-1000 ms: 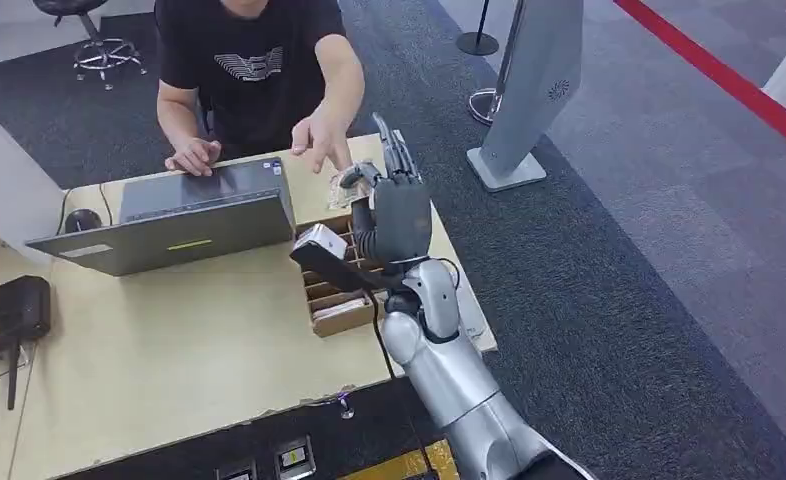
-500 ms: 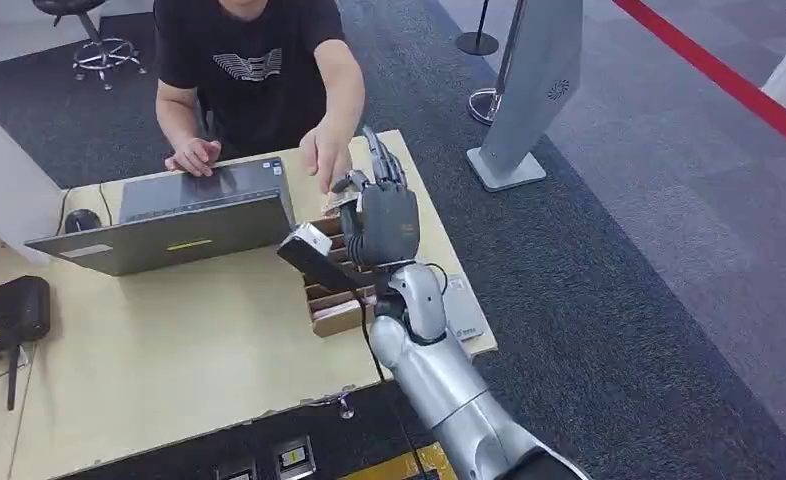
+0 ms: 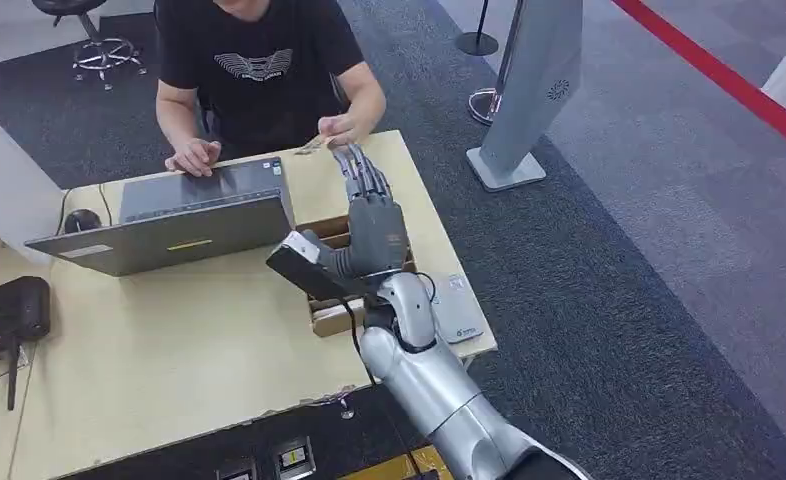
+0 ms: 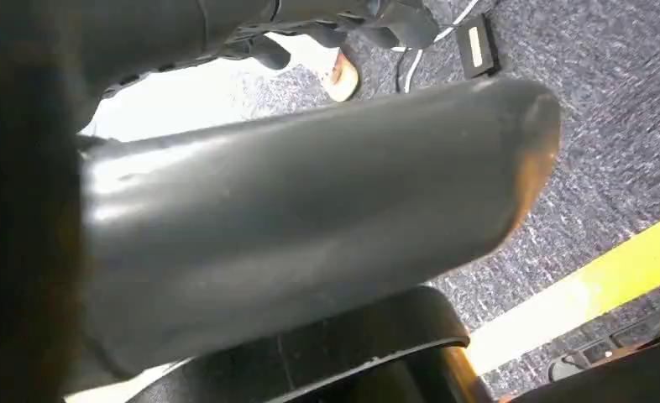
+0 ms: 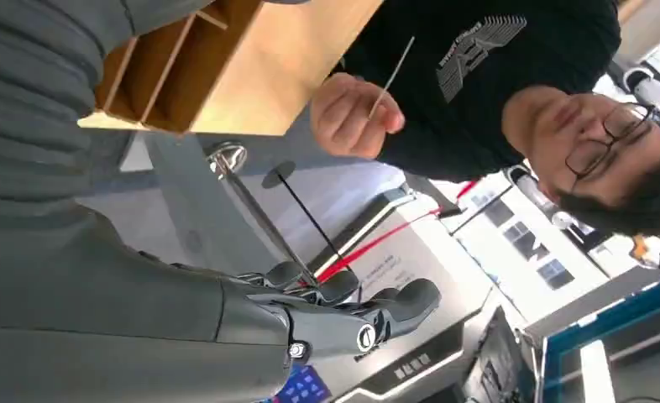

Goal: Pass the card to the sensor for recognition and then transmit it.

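Observation:
A person seated across the table pinches the thin card (image 3: pixel 312 145) in one hand (image 3: pixel 341 127), above the table's far edge. The right wrist view has the card (image 5: pixel 391 74) edge-on between that person's fingers (image 5: pixel 349 113). My right hand (image 3: pixel 374 225) hovers over the wooden slotted box (image 3: pixel 331 317), fingers stretched out toward the person and holding nothing; those fingers (image 5: pixel 348 317) are empty in the wrist view too. A flat grey card sensor (image 3: pixel 458 312) lies at the table's near right corner. My left hand (image 4: pixel 310 235) is a grey blur against the floor.
An open laptop (image 3: pixel 184 215) stands left of the box, with the person's other hand (image 3: pixel 194 157) at its far edge. A black router (image 3: pixel 9 310) sits at the table's left. A grey kiosk stand (image 3: pixel 529 80) rises on the carpet to the right.
The person took the card from my right hand and drew it back toward their chest. My right hand tipped forward over the box, fingers now stretched out, empty.

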You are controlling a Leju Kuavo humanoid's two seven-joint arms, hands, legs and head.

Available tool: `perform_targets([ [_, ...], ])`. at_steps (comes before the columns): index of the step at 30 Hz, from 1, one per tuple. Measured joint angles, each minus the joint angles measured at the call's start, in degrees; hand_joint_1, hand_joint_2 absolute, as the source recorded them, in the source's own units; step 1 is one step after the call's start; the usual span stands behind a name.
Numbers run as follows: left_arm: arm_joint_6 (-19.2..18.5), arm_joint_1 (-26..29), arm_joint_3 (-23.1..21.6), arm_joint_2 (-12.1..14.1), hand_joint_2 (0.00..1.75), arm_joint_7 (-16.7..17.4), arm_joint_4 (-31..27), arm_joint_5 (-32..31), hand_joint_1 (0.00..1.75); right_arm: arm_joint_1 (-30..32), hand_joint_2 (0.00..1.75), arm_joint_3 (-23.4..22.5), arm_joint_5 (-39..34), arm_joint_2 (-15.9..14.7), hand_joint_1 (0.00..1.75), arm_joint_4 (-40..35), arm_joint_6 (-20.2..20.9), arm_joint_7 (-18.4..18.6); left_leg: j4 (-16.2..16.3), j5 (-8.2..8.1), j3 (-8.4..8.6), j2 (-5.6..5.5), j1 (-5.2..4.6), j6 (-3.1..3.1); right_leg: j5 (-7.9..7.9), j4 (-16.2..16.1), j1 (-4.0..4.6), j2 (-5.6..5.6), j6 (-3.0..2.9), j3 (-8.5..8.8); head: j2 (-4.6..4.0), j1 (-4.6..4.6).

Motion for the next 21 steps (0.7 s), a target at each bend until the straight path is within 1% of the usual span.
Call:
perform_targets([
  [2, 0.1, 0.2, 0.0, 0.0, 0.0, 0.0, 0.0, 0.1, 0.0, 0.3, 1.75, 1.3, -0.1, -0.7, 0.0, -0.1, 0.0, 2.5, 0.0, 0.0, 0.0, 0.01, 0.0, 0.0, 0.0, 0.0, 0.0, 0.01, 0.0, 0.0, 0.0, 0.0],
  [4, 0.2, 0.4, 0.0, 0.1, 0.0, 0.0, 0.0, 0.3, 0.0, 0.5, 1.75, 3.3, 0.8, -2.2, 0.0, -0.6, 0.0, 6.5, 0.0, 0.0, 0.0, 0.01, 0.0, 0.0, 0.0, 0.0, -0.01, 0.0, 0.0, -0.01, 0.0, 0.0],
  [5, 0.3, 0.6, 0.0, 0.1, 0.0, -0.1, 0.0, 0.5, 0.0, 0.5, 1.75, 4.5, 1.7, -3.2, 0.0, -1.0, 0.0, 9.4, 0.0, 0.0, 0.0, 0.01, 0.0, 0.0, 0.0, 0.0, -0.01, 0.0, 0.0, -0.01, 0.0, 0.0],
  [6, 0.4, 0.7, 0.0, 0.1, 0.0, -0.2, 0.0, 0.6, 0.0, 0.5, 1.75, 5.7, 2.5, -4.3, 0.0, -1.5, 0.1, 12.2, 0.0, 0.0, 0.0, 0.01, -0.01, 0.0, 0.0, 0.0, -0.01, 0.0, 0.0, -0.01, 0.0, 0.0],
  [8, 0.6, 0.9, 0.0, 0.2, 0.0, -0.3, 0.0, 0.9, 0.0, 0.7, 1.75, 8.4, 3.7, -6.8, 0.0, -2.6, 0.5, 16.8, 0.0, 0.0, 0.01, 0.01, -0.01, 0.0, 0.0, 0.0, -0.01, 0.0, 0.0, -0.01, 0.0, 0.0],
  [11, 0.9, 1.5, 0.0, 0.4, 0.0, -0.9, 0.0, 1.2, 0.0, 1.7, 1.75, 12.1, 6.3, -11.1, 0.0, -5.2, 2.2, 21.6, 0.0, -0.01, 0.01, 0.01, -0.01, 0.0, 0.0, 0.0, -0.02, 0.0, 0.0, -0.01, 0.0, 0.0],
  [15, 1.1, 2.1, 0.1, 0.6, 0.0, -1.4, 0.0, 1.4, 0.0, 4.5, 1.75, 15.5, 11.6, -16.9, 0.0, -9.9, 5.5, 26.4, 0.0, -0.02, 0.0, 0.0, -0.01, 0.0, 0.0, 0.0, -0.02, -0.03, 0.0, -0.03, 0.0, -0.02],
  [18, 1.4, 2.6, 0.2, 0.7, 0.0, -1.8, 0.0, 1.7, 0.0, 7.0, 1.75, 16.6, 14.8, -20.4, 0.0, -13.7, 7.0, 28.7, 0.0, -0.04, 0.0, 0.01, -0.01, 0.01, 0.0, 0.0, -0.01, 0.0, 0.0, -0.04, 0.0, 0.0],
  [21, 1.9, 2.9, 0.2, 0.7, 0.0, -1.9, 0.0, 2.0, 0.0, 9.7, 1.75, 16.9, 17.8, -23.7, 0.0, -17.7, 9.2, 29.9, 0.0, -0.05, 0.0, 0.03, -0.01, 0.01, 0.0, 0.0, -0.01, -0.01, 0.0, -0.04, 0.0, -0.02],
])
